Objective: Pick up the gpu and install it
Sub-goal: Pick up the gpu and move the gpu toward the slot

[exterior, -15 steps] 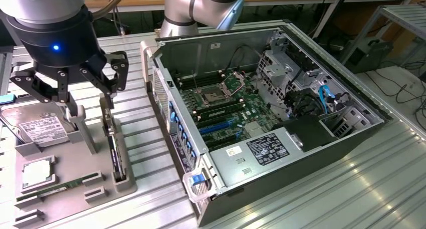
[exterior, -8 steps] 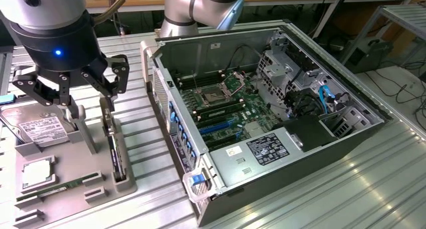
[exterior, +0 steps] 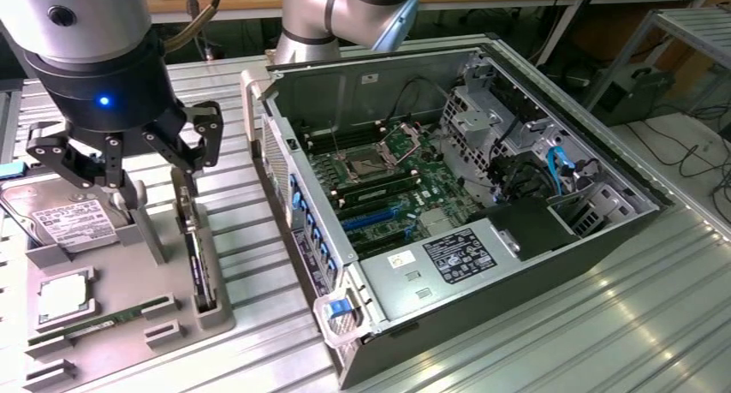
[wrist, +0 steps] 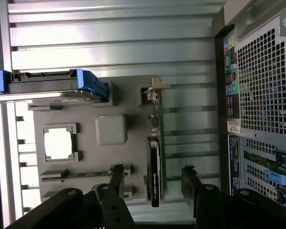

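Wrist view showed your gripper (wrist: 152, 170) spread wide (nothing held), the gpu (wrist: 154, 191) on edge just beneath its fingers.

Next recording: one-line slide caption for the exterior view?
Open gripper above the gpu, which stands on edge in a gray tray beside the open computer case.

One grey holder tray (exterior: 154, 277) lies on the one desk (exterior: 639, 324). It carries four parts, one of each kind:

- one gpu (exterior: 197, 256)
- one hard drive (exterior: 71, 217)
- one processor chip (exterior: 65, 297)
- one green memory stick (exterior: 109, 320)

There is one open computer case (exterior: 354, 80) with one motherboard (exterior: 395, 192) inside, and one robot hand (exterior: 132, 157).
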